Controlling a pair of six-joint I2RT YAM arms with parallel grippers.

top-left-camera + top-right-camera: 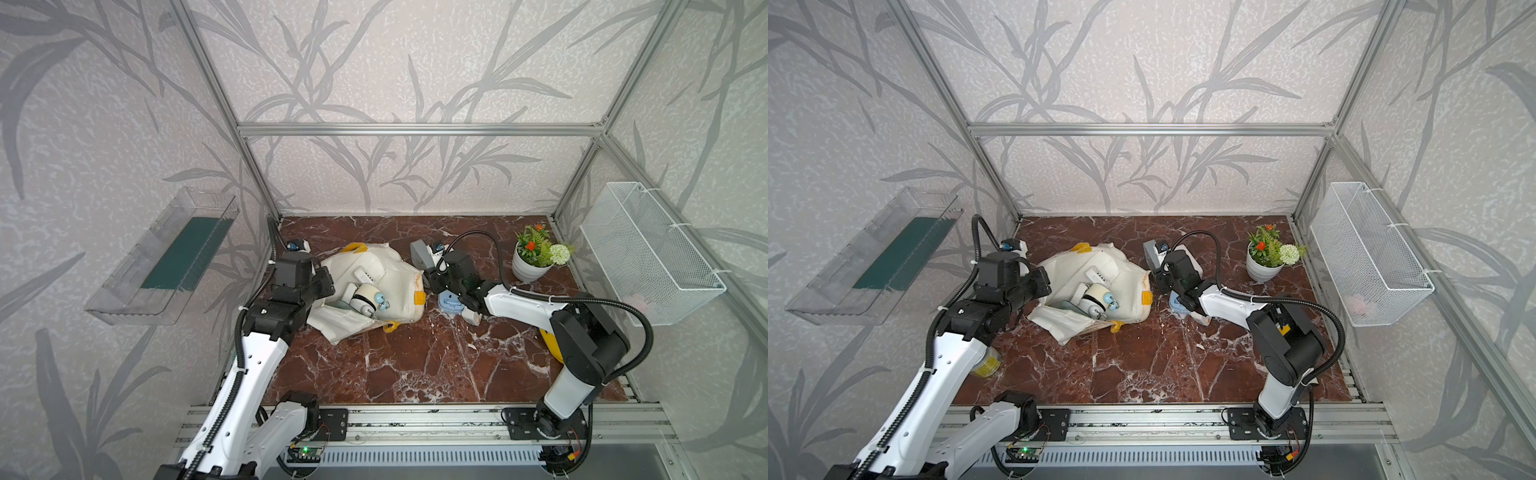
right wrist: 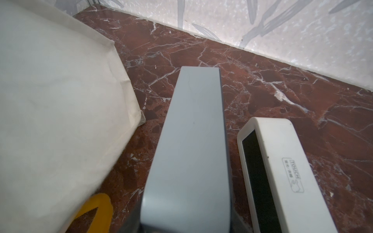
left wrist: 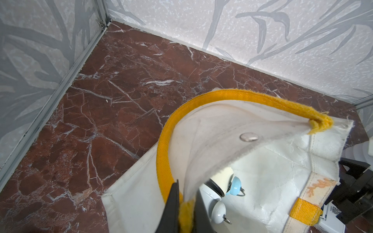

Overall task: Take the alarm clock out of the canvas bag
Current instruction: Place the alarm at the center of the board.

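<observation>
Left tool (image 3: 186,209) is clenched on the bag's yellow handle (image 3: 222,94), with the cloth rim pinched in alongside it, holding the mouth up and open. The bag (image 1: 386,266) lies slumped on its side on the surface (image 1: 415,365), left of centre, mouth facing the left arm.

And there's another item, inside the bag just within the opening. It has a cream body, one pale blue bell and one white bell, and the left wrist view looks straight in at it (image 3: 221,181). The alarm clock's already out! A white gadget (image 1: 365,276) sits deeper in the bag behind that item.

Over on the other side, the right tool (image 1: 433,266) is just off the bag's closed end and appears to be grasping the alarm clock, a grey block (image 2: 191,141). The block runs straight out from under the wrist camera and the fingers themselves are hidden. A white unit (image 2: 282,171) with a dark screen, marked TOUCH, lies just beside the block on the surface. A blue item (image 1: 451,305) shows under the right arm.

A potted plant (image 1: 534,257) stands in the far right corner, well clear of everything.
</observation>
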